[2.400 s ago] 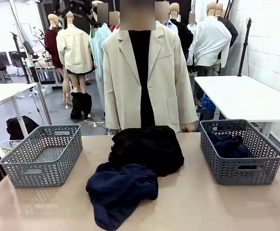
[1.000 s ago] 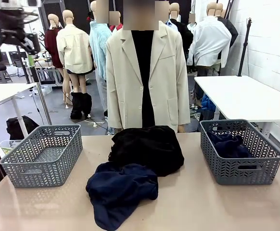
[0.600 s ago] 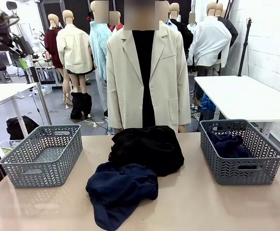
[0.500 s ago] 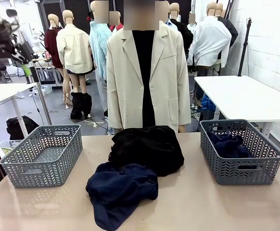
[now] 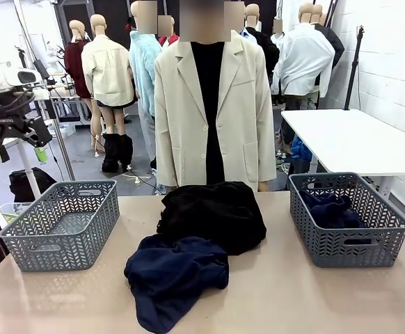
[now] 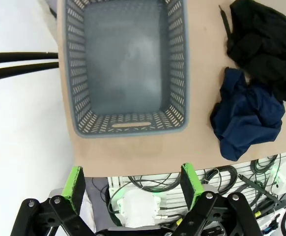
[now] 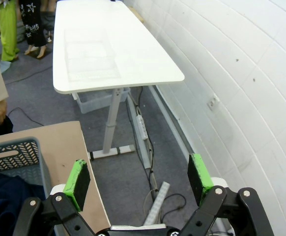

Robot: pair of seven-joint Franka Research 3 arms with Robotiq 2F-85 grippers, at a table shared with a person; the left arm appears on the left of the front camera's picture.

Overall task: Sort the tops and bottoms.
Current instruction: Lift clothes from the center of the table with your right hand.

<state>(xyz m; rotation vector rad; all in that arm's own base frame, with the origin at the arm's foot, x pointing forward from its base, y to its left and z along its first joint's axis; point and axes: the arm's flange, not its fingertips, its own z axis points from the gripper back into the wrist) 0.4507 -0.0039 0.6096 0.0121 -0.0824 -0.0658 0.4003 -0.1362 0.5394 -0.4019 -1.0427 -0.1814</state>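
You can't tell whether the crumpled black garment (image 5: 213, 214) or the navy garment (image 5: 175, 275) overlapping it is a top or bottom. The wall of the right basket (image 5: 346, 243) hides most of the dark blue cloth (image 5: 331, 209) inside it.

Wall: white-painted brick wall (image 5: 390, 62) on the right side, with a socket (image 7: 212, 103) low down.
Floor: grey floor (image 5: 84, 165); a power strip (image 7: 142, 129) lies near the wall.
Furniture: long white table (image 5: 348, 139) beside the wall; black stand (image 5: 355, 66) behind it.
Tabletop: tan tabletop (image 5: 293, 299), slightly glossy.
Light: bright, even, indoor.
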